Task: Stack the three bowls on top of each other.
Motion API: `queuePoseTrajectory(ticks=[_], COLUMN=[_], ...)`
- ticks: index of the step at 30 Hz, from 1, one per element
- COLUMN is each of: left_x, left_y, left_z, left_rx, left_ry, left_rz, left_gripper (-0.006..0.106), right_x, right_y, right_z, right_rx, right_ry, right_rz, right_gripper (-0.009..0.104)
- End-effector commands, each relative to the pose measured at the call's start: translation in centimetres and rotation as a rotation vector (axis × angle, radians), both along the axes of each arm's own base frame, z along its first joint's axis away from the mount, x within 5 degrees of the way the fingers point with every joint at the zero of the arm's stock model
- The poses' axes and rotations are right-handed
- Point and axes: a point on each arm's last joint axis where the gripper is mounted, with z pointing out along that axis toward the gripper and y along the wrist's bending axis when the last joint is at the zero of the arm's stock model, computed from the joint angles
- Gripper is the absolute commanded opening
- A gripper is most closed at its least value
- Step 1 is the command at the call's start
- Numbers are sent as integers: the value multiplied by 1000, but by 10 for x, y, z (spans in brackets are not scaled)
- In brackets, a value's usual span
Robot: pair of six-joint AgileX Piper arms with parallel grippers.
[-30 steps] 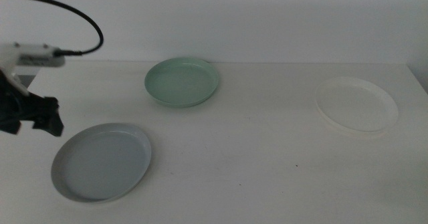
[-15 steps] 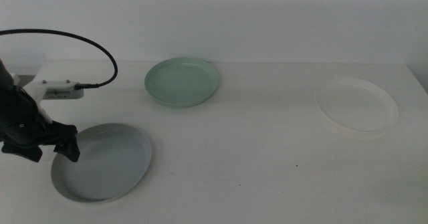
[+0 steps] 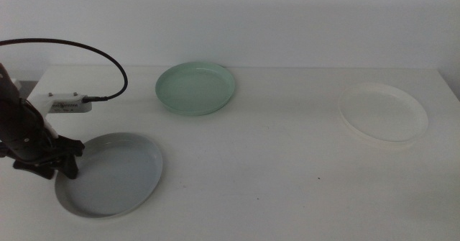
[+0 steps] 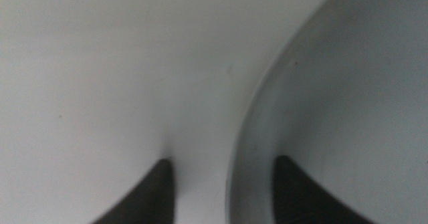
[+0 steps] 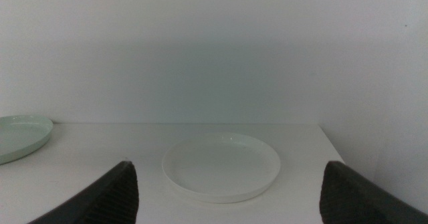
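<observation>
At the table's near left, the left arm reaches down steeply from the picture's left side, its dark wrist tilted toward the tabletop (image 3: pixel 287 169) and a black cable (image 3: pixel 86 50) looping up and back over it to a small white box (image 3: pixel 70 104) just behind. The left gripper (image 3: pixel 61 167) sits low at the outer edge of the pale grey bowl (image 3: pixel 111 173). Its jaws are parted, with the bowl's rim (image 4: pixel 251 127) running up between them: one jaw is outside the bowl over the bare table, the other inside over the bowl's floor. They straddle the rim and are closing on it, and whether either tip touches the bowl cannot be told.

Beyond this gripper, toward the far side of the table and off to its right, lies the mint green bowl (image 3: pixel 195 88), well apart from the grey one. Much farther to the right, near the table's other end, rests the white bowl (image 3: pixel 383 114), flat on the surface and apart from the others.

Out of the middle view, the right gripper (image 5: pixel 227 197) waits with its jaws spread wide and holding nothing; the white bowl (image 5: pixel 221 166) lies just ahead between them, and an edge of the mint green bowl (image 5: pixel 20 137) shows off to one side.
</observation>
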Motion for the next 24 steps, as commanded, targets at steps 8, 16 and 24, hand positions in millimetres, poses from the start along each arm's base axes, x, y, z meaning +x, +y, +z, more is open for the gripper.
queuePoseTrajectory(ticks=[8, 16, 24], left_x=[-3, -5, 23], left_y=[-4, -35, -133], left_z=[-2, 54, 86], left_rx=[-49, -76, -129], left_ry=[40, -80, -145], left_rz=[18, -4, -125], left_gripper=[-2, -2, -2], right_x=[0, 0, 0], right_y=[0, 0, 0], right_z=[0, 0, 0], right_rx=[-8, -8, -8], right_ry=[-8, -8, -8], right_rz=[-9, -9, -9], right_gripper=[93, 93, 93])
